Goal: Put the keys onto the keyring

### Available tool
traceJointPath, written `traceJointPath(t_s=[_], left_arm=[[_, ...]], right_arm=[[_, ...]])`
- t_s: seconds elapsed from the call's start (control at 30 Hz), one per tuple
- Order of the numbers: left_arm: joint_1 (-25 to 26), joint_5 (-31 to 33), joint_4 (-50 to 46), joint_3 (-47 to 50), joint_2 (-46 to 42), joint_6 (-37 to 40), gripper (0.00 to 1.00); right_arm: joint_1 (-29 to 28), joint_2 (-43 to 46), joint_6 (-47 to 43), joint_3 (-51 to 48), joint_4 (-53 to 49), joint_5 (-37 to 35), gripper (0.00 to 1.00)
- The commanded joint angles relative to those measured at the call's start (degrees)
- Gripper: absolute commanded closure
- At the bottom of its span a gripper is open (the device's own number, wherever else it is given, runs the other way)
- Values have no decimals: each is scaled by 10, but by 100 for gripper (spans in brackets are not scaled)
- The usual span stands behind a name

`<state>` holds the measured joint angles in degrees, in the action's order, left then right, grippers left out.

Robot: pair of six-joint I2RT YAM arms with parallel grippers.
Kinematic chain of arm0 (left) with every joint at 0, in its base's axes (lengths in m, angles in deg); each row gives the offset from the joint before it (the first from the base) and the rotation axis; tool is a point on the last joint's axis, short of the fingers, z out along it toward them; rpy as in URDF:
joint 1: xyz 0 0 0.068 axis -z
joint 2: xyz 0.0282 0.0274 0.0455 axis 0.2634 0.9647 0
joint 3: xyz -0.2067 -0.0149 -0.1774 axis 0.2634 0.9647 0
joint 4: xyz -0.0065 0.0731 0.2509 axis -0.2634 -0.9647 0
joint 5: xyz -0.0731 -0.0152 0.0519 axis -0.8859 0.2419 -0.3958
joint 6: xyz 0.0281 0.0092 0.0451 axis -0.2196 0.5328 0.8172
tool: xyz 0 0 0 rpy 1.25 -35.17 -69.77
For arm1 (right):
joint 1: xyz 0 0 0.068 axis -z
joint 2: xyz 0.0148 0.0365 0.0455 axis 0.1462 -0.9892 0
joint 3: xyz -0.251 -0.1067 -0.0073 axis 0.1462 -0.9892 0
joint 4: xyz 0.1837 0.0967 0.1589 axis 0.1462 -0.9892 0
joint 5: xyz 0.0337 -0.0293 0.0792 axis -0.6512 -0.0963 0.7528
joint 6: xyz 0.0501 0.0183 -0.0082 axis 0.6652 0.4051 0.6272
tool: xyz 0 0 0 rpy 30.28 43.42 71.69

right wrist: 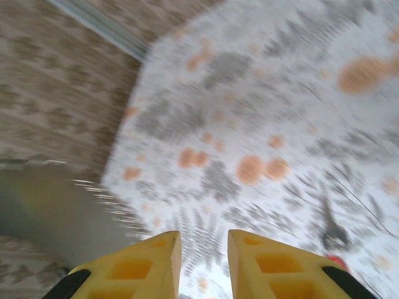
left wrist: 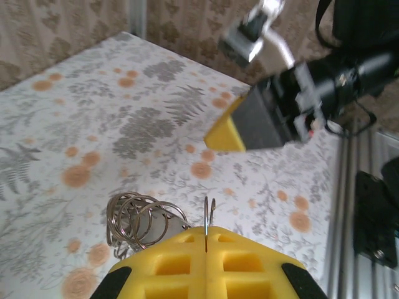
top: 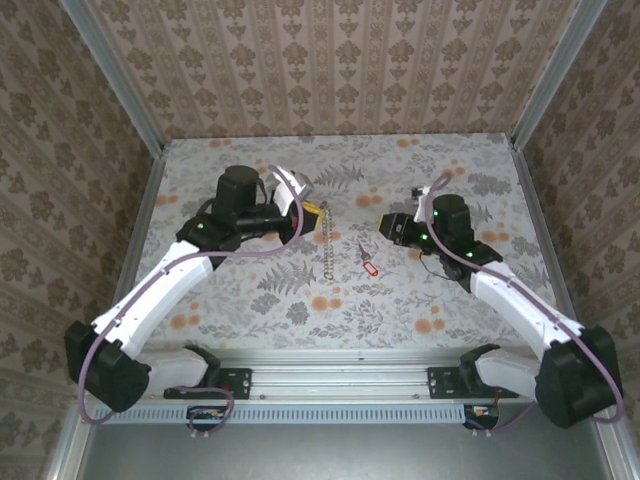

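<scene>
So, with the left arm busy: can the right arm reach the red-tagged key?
Probably yes: the key lies bare on the table just off the right arm's fingers, which stand apart, with nothing between.

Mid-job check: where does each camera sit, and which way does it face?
Top external: above and behind, looking down at the table; both arms show.
Left wrist: faces the right gripper; left gripper shut on the keyring.
Right wrist: angled down at the blurred table; own open fingers.
Shared: top and right wrist show the key.
</scene>
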<state>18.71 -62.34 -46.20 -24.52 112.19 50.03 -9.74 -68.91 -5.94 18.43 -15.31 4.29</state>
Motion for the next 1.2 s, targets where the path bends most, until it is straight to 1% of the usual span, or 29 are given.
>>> traceJointPath(t_s=[0.0,0.13,0.17,0.2,0.4,0.63,0.97,1.17], left_arm=[[-4,52,55,1,-18,-36,100],[-4,70,51,3,-22,-41,100],[-4,74,53,6,-24,-40,100],[-4,80,55,12,-27,-41,100],[-8,92,75,35,-36,-46,100],[-9,86,88,47,-36,-55,100],[-11,71,105,59,-35,-57,100],[-12,65,107,59,-35,-55,100]], right_arm=[[-1,-54,-18,-7,-91,-63,75],[-12,-116,-23,6,-122,-98,75],[-16,-119,-23,10,-126,-104,75],[-21,-146,-22,15,-129,-110,75],[-45,-215,-16,37,-125,-116,76],[-60,-255,-9,63,-113,-110,76],[-68,-307,-2,104,-106,-102,77],[-73,-318,8,102,-95,-99,78]])
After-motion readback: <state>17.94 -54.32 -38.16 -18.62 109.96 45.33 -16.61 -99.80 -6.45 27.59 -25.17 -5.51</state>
